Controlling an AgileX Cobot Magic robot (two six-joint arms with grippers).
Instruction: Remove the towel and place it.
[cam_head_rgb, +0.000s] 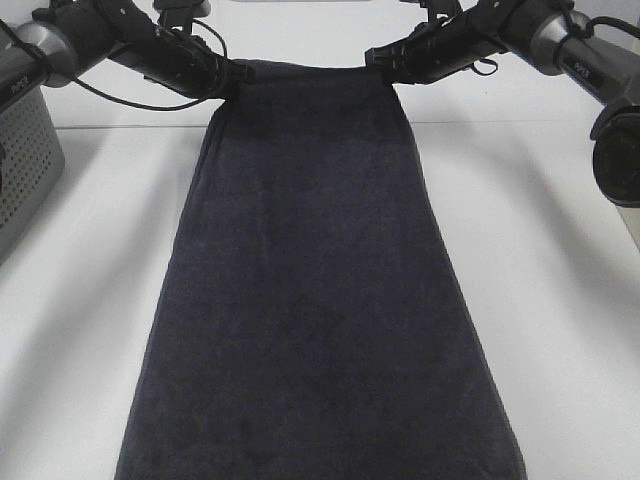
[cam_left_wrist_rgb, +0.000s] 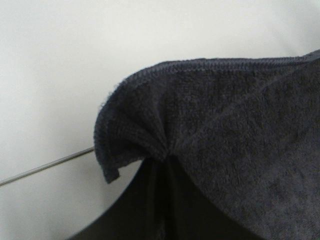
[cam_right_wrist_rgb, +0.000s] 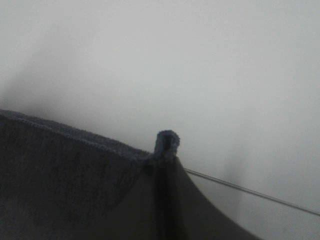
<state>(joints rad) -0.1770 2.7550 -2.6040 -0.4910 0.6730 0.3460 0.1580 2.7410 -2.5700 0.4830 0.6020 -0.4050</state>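
The dark navy towel is stretched between both grippers at the far side of the white table, and its length runs down to the near edge. My left gripper is shut on the far left corner, which bunches at the fingertips in the left wrist view, towel, gripper. My right gripper is shut on the far right corner. In the right wrist view a small nub of towel pokes above the closed gripper.
A grey perforated basket stands at the left edge of the white table. The right arm's dark base sits at the right edge. A seam line runs along the far side of the table.
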